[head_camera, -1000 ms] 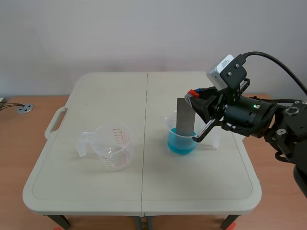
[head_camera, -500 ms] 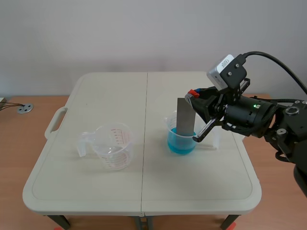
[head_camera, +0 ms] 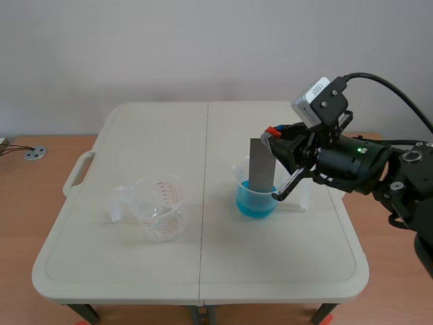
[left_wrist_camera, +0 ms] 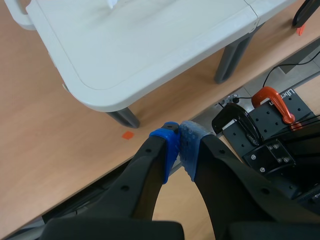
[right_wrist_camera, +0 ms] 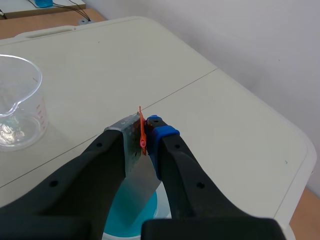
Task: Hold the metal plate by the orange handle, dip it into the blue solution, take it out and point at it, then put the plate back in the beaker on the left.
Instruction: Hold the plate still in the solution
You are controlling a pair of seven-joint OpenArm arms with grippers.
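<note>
My right gripper (head_camera: 272, 134) is shut on the orange handle (right_wrist_camera: 142, 131) at the top of the grey metal plate (head_camera: 261, 164). The plate stands upright with its lower end down in the beaker of blue solution (head_camera: 256, 197), right of the table's middle. In the right wrist view the plate (right_wrist_camera: 138, 172) hangs between my fingers over the blue solution (right_wrist_camera: 134, 218). An empty clear measuring beaker (head_camera: 158, 206) with red markings stands on the table's left half. My left gripper (left_wrist_camera: 179, 145) is shut on nothing, hanging off the table over the floor.
The cream folding table (head_camera: 155, 135) has a centre seam and a handle at its left edge. In the left wrist view, a table corner (left_wrist_camera: 100, 95), a leg and clamps on a black base (left_wrist_camera: 270, 135) lie below. The empty beaker (right_wrist_camera: 17, 102) shows ahead of the right gripper.
</note>
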